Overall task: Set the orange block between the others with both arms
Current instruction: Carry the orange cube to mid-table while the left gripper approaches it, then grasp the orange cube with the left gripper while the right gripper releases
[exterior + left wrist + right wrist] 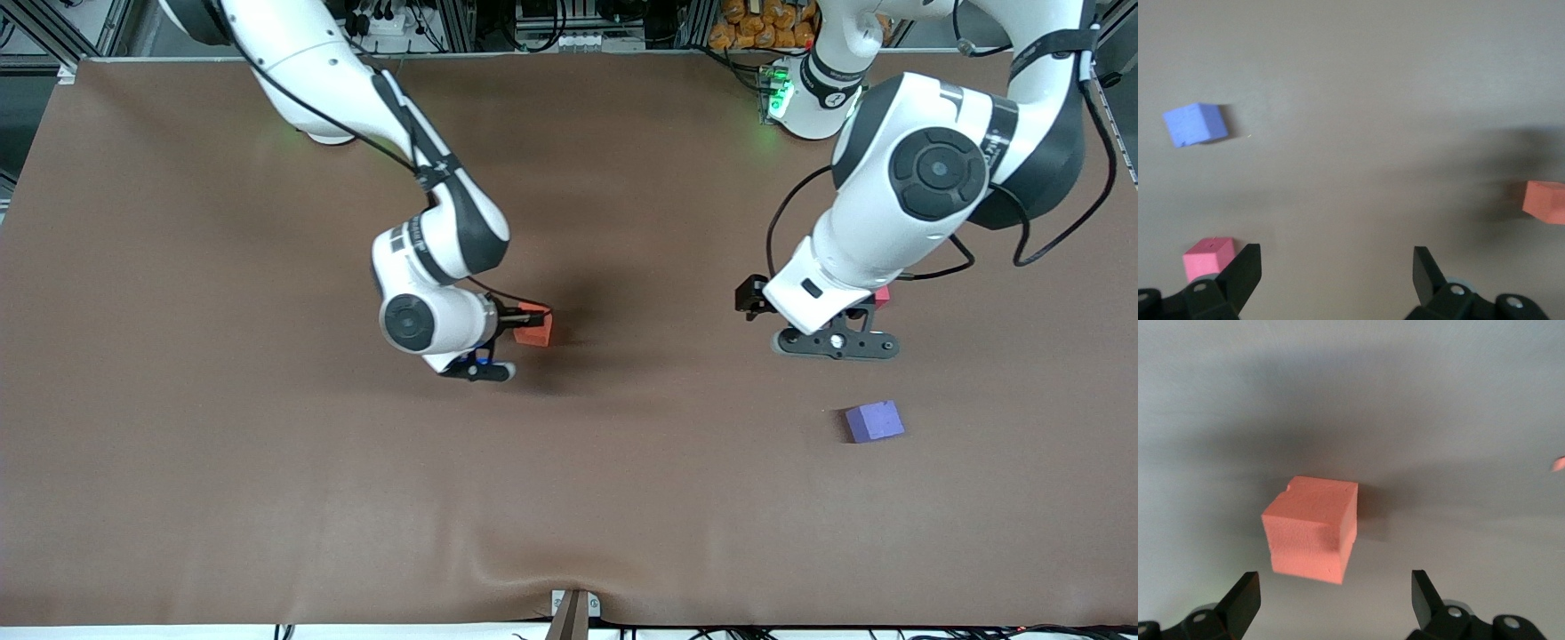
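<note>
Orange block [533,326] on bench mid-span, well apart from pink block [1209,259] and purple block [874,420]. Right gripper [1331,597] over it, jaws released. Left gripper [1337,277] over pink block, jaws released. Risk: descending jaws nudge block, botching grasp.

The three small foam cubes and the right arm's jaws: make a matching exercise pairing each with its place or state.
Things:
1. small matte orange foam cube
2. small matte purple foam cube
3. small matte red-pink foam cube
4. right gripper

Places or states:
A. nearest the front camera
B. mostly hidden under the left arm's wrist in the front view
C. jaws open, holding nothing
D. on the table at the right gripper

Pairs: 1-D, 2-A, 3-B, 4-C
</note>
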`<state>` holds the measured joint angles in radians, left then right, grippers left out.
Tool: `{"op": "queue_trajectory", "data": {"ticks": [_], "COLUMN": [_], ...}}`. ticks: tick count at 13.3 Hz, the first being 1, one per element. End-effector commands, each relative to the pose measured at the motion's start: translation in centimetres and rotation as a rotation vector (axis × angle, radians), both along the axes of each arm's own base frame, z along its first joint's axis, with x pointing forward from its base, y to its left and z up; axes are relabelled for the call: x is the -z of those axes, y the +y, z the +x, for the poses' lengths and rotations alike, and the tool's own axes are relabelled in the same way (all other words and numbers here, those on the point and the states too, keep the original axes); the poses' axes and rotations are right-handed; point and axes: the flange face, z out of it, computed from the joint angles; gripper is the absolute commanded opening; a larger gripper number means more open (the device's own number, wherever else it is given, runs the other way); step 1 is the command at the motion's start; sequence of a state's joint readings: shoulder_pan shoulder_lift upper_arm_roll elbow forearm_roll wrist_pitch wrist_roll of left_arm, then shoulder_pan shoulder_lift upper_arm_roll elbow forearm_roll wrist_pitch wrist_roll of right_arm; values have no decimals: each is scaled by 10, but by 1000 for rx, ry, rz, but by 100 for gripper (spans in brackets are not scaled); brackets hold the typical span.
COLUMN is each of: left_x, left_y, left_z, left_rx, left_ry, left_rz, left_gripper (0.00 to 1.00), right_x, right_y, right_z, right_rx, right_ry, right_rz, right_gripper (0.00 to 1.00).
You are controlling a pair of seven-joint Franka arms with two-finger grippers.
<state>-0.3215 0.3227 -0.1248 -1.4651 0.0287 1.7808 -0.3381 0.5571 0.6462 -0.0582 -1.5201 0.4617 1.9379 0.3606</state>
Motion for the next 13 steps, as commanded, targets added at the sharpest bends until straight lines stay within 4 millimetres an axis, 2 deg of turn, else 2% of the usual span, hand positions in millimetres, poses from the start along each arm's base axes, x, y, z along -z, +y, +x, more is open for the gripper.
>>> {"op": "queue_trajectory", "data": {"ticks": [1,3,4,7,8,10,11,13], "left_x": [31,66,86,125,143,167,179,195], "left_y": [-50,-101,-120,-159,-173,-203,-221,-253], "left_z": [2,-4,-5,-9,-11,-22,-33,-57], "left_rx": [17,14,1,-5,8,-1,1,21], "left_ry": [-42,-73,-87,-130,-142,-159,-156,-152], "left_rz": [-8,-37,-52,-102,-119,-155,-160,-167], "left_gripper": [100,100,100,100,100,100,100,100], "right_x": [-89,-142,-164,-232,-254,-285,-302,-324], "right_y": [-37,-76,-96,-160,-181,-235,-263,-306], "right_z": [2,2,-1,-3,-2,2,3,-1], "right_rx": [-69,-91,-80,-73,-98,-106,-79,-71], "right_ry": [-58,-76,-62,-48,-31,-13,-39,-86], "right_rz": [-18,-71,-79,-125,-125,-108,-99,-107], "right_gripper": [100,100,100,100,100,100,100,100]}}
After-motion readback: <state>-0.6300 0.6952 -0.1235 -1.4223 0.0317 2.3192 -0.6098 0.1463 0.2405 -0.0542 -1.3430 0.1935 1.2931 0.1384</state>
